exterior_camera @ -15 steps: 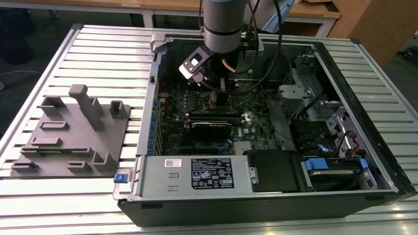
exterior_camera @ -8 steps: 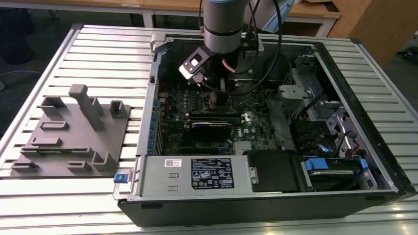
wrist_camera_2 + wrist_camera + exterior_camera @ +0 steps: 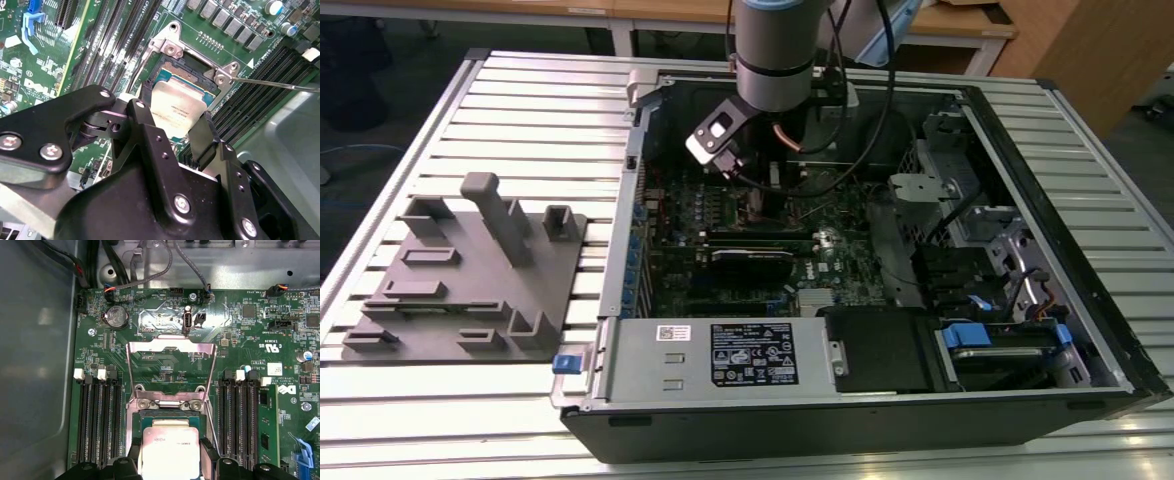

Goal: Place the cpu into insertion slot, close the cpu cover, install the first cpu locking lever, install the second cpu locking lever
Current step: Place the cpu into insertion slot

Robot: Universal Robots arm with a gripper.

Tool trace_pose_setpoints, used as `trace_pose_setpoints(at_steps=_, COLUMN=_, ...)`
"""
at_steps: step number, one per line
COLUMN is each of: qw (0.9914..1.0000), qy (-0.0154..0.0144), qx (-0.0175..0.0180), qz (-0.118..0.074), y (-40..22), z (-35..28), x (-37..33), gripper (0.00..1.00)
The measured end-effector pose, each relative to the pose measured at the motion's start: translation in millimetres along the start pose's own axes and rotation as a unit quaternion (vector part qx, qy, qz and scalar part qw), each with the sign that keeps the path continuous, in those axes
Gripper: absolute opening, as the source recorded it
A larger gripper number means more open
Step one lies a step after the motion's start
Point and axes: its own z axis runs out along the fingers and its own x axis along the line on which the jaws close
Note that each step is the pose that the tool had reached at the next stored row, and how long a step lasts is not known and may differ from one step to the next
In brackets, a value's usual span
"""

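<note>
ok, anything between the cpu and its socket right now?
Nothing visible. The thin silvery metal cover frame is swung open, away from the square dark socket recess. The small flat silver-grey chip sits directly over it, between the fingers of the black end effector.

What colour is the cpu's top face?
The cpu is dull silver-grey, clearest in the first wrist view.

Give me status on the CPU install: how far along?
Done: nothing complete yet. In hand: the end effector grips the cpu over the insertion slot; I cannot tell whether it is seated. Left: the cpu cover lies swung open, and a locking lever stands unlatched beside the slot.
</note>
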Motion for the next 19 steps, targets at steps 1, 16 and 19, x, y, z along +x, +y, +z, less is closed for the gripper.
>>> trace_pose_setpoints(at_steps=1, qw=1.0, qy=0.0, qx=0.0, qz=0.0, y=0.0, z=0.0, x=0.0, gripper=0.54)
trace_pose_setpoints(at_steps=16, qw=1.0, qy=-0.0001, qx=0.0, qz=0.0, y=-0.1, z=2.0, x=-1.0, gripper=0.54)
trace_pose_setpoints(at_steps=19, qw=1.0, qy=-0.0001, qx=0.0, qz=0.0, y=-0.1, z=2.2, x=-1.0, gripper=0.54)
